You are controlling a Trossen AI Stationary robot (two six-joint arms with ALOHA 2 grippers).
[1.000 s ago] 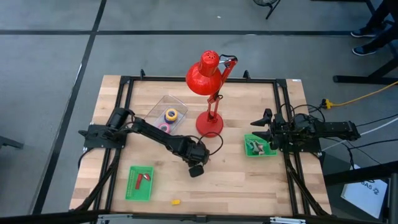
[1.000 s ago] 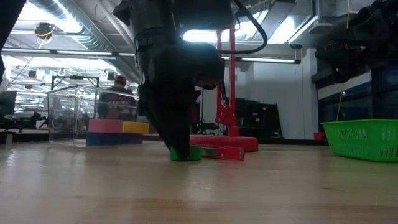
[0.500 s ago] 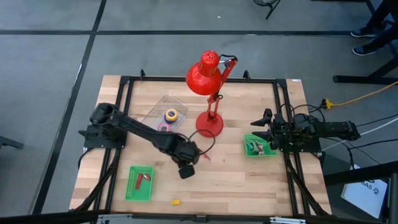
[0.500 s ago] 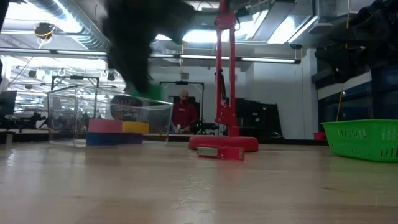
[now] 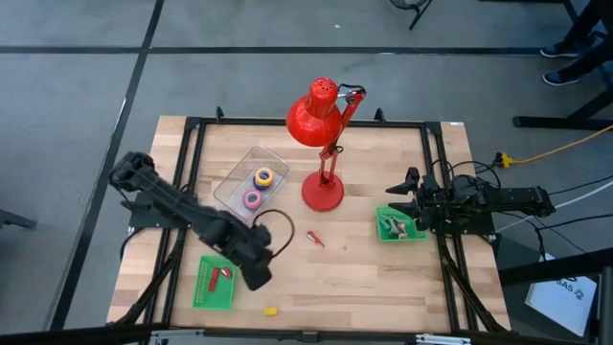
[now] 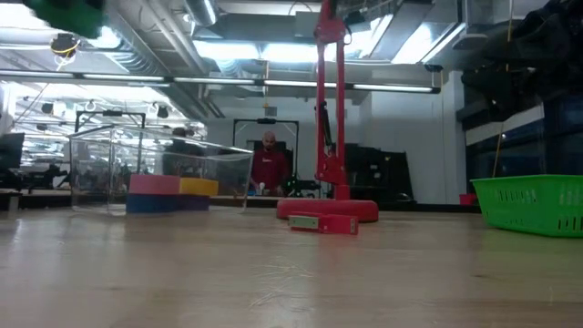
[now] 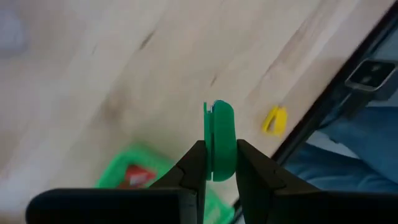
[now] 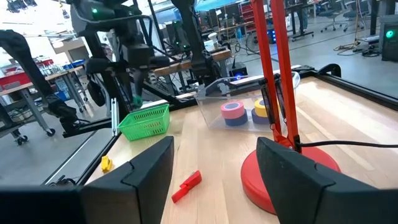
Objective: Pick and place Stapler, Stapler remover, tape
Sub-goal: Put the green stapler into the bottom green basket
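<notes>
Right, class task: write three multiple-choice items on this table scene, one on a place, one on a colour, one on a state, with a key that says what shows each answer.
1. Where does the left gripper hang?
A. beside the green basket at the table's front left
B. over the red lamp's base
C. over the right-hand green basket

2. What colour is the small thing between the left gripper's fingers?
A. pink
B. green
C. blue

3. How do the right gripper's fingers stand?
A. shut on a tape roll
B. shut on the small red piece
C. open, holding nothing

Key: 1 A, the high view puts it at the edge of the green basket. 2 B, the left wrist view shows a green piece pinched there. 3 C, the right wrist view shows a wide gap with nothing held in it.
</notes>
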